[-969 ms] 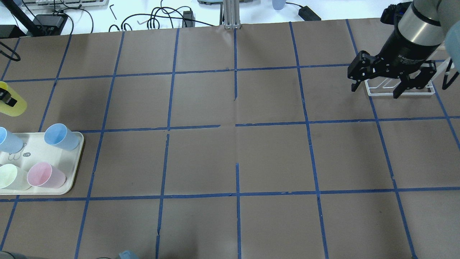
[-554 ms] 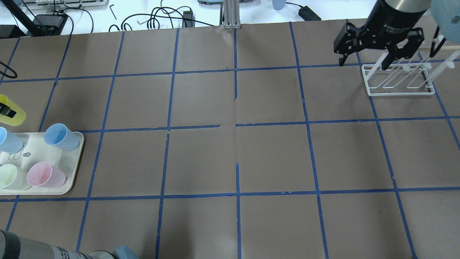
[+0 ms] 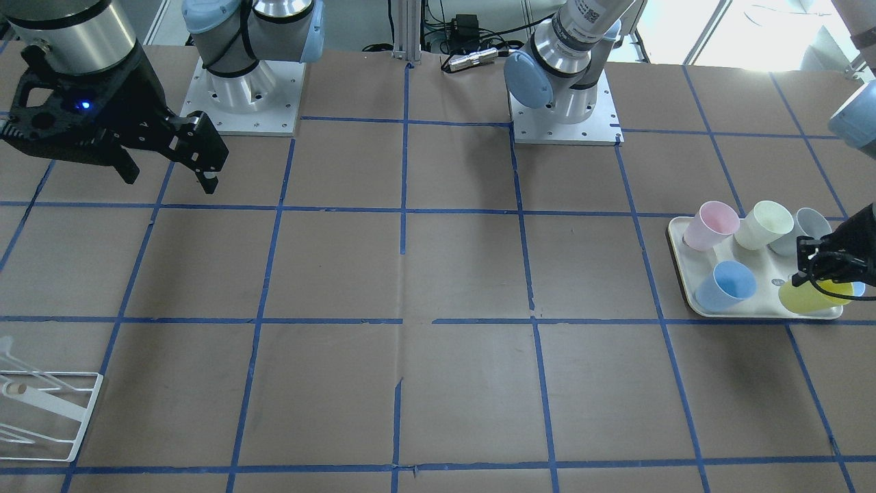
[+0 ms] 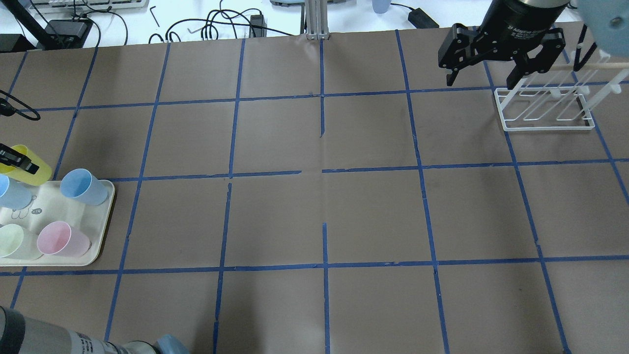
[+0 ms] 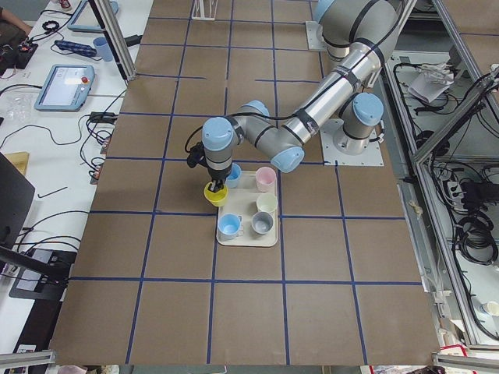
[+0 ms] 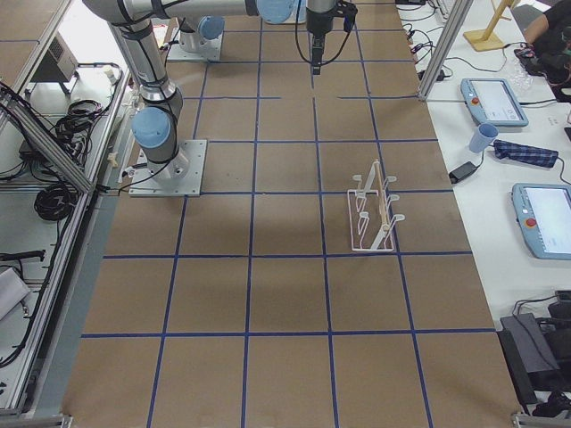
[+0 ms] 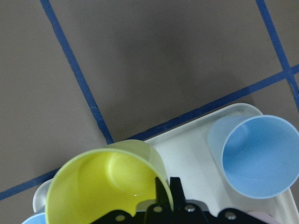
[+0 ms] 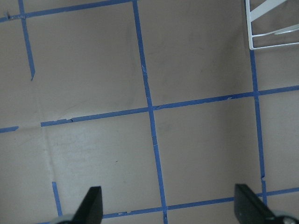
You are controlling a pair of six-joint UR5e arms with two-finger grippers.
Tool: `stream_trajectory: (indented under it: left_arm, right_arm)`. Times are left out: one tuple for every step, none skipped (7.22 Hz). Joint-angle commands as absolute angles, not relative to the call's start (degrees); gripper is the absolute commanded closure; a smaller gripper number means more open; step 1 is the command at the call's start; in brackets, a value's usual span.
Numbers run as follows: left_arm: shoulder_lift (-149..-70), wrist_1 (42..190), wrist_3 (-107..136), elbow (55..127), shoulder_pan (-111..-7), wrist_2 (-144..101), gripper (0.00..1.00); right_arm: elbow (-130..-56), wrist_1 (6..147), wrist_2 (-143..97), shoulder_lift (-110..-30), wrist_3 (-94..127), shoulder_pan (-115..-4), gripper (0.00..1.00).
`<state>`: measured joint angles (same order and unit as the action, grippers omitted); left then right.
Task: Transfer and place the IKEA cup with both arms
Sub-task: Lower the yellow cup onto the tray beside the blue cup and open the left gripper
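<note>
The lemon-yellow IKEA cup (image 4: 30, 170) hangs tilted from my left gripper (image 4: 14, 160) at the far corner of the cream tray (image 4: 105, 216). The left gripper is shut on the cup's rim. In the left wrist view the cup (image 7: 100, 186) sits over the tray's corner, with the fingers (image 7: 163, 192) pinching its rim. It also shows in the front view (image 3: 811, 296) and the left side view (image 5: 216, 193). My right gripper (image 4: 484, 74) is open and empty, high over the table's far right, well away from the white rack (image 4: 545, 105). The right wrist view shows bare table and a corner of the rack.
The tray (image 3: 677, 263) holds a blue cup (image 4: 83, 186), a pink cup (image 4: 62, 239), a pale green cup (image 4: 14, 241) and another blue cup (image 4: 12, 192). Blue tape lines grid the brown table. Cables lie beyond the far edge.
My left gripper has carried the yellow cup nearer, up to the tray's far corner. My right gripper, still open, has moved farther back and leftward.
</note>
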<state>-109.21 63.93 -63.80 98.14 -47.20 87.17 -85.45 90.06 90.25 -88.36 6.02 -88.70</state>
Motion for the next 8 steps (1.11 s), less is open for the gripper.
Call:
stream_trajectory:
  left_arm:
    - [-109.1,61.2,-61.8,101.4,-47.0,87.3,1.0]
    - [-109.1,60.8,-61.8,101.9,-47.0,87.4,1.0]
    - [-109.2,60.7,-61.8,102.6,-47.0,87.4,0.86]
    - [-109.1,60.7,-61.8,103.0,-47.0,87.4,0.81]
    - [-109.2,60.6,-62.0,103.1,-46.8,87.4,0.58]
    - [-109.2,60.2,-62.1,102.9,-46.8,87.4,0.39]
    - [-109.2,59.9,-62.1,102.7,-46.8,87.5,0.37]
    - [-108.3,60.5,-62.2,101.0,-46.9,89.8,0.32]
  right_arm:
    - [-85.9,90.1,90.0,-89.5,5.6,-89.1,0.0]
    - [-86.1,90.0,90.0,-90.4,5.1,-89.1,0.0]
    - [-86.7,89.4,89.9,-91.9,5.1,-89.1,0.0]
    - [-86.7,89.3,89.9,-91.9,5.2,-89.1,0.0]
    - [-86.7,89.3,89.8,-91.9,5.2,-89.1,0.0]
    - [-86.7,89.3,89.8,-91.9,5.2,-89.1,0.0]
    - [-86.7,89.7,89.8,-91.8,5.2,-89.1,0.0]
    - [-85.7,90.3,89.7,-91.2,5.3,-89.1,0.0]
